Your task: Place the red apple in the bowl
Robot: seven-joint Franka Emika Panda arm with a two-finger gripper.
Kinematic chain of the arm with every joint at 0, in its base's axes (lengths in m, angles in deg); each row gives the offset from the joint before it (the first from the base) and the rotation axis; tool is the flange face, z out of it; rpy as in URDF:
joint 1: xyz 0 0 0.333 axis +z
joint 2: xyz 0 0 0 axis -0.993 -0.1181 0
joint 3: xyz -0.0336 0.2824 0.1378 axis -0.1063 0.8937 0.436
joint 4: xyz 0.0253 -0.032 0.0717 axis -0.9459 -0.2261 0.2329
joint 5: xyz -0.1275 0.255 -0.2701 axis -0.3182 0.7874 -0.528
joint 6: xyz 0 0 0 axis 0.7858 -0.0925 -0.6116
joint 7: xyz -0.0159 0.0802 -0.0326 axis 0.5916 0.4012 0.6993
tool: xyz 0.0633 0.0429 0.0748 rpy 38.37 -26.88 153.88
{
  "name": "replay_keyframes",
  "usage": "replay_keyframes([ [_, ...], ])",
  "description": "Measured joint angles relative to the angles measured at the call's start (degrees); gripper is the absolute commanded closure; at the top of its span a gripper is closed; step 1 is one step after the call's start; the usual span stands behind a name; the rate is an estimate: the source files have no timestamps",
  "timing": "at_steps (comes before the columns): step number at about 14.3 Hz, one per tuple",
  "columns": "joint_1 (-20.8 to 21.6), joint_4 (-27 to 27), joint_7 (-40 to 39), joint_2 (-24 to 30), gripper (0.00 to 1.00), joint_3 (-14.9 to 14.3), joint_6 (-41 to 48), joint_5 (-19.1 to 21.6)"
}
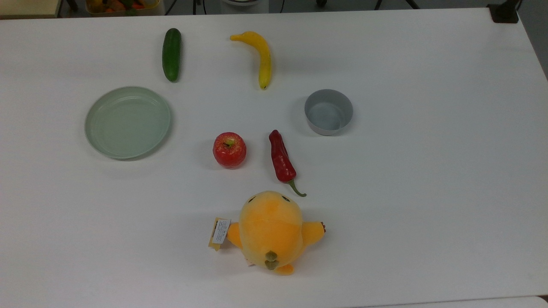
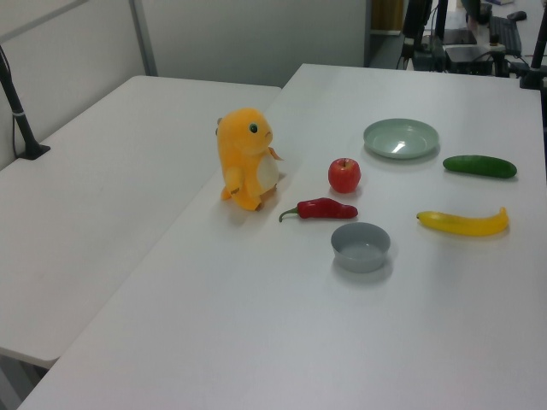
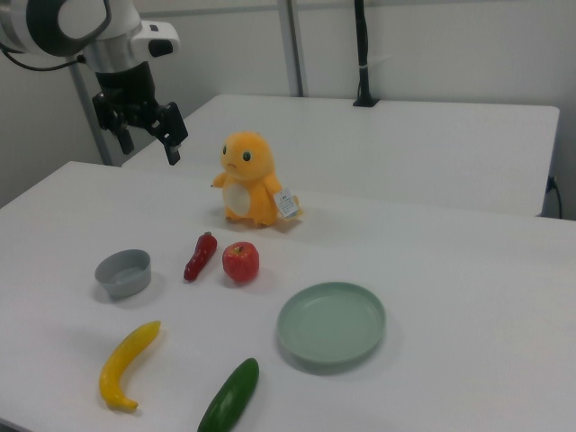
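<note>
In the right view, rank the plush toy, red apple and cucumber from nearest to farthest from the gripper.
Gripper hangs at the right view's upper left.
1. Plush toy, just to its right.
2. Red apple, lower, mid-table.
3. Cucumber, at the bottom edge.

you see a glossy red apple [image 1: 229, 149] with a yellow-green dimple, a grey bowl [image 1: 329, 112], a pale green plate [image 1: 127, 122], and an orange plush toy [image 1: 270, 231].

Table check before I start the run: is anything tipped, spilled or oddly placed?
Nothing stands out. The red apple sits upright beside the chili pepper, the bowl and plate are upright and empty, and the plush toy stands.
</note>
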State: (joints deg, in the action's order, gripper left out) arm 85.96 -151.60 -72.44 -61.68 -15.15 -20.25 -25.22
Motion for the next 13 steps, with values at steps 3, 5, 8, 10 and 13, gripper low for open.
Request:
replay_keyframes([
  [3,0.0,-0.1,0.0,-0.2,0.00,-0.2,0.0,0.0],
  [5,0.0,-0.1,0.0,-0.6,0.00,-0.4,0.0,0.0],
  [8,-0.1,-0.1,0.0,-1.2,0.00,-0.4,0.0,0.0],
  [10,-0.1,-0.1,0.0,-1.4,0.00,-0.4,0.0,0.0],
  [13,-0.1,-0.1,0.0,-1.5,0.00,-0.4,0.0,0.0],
])
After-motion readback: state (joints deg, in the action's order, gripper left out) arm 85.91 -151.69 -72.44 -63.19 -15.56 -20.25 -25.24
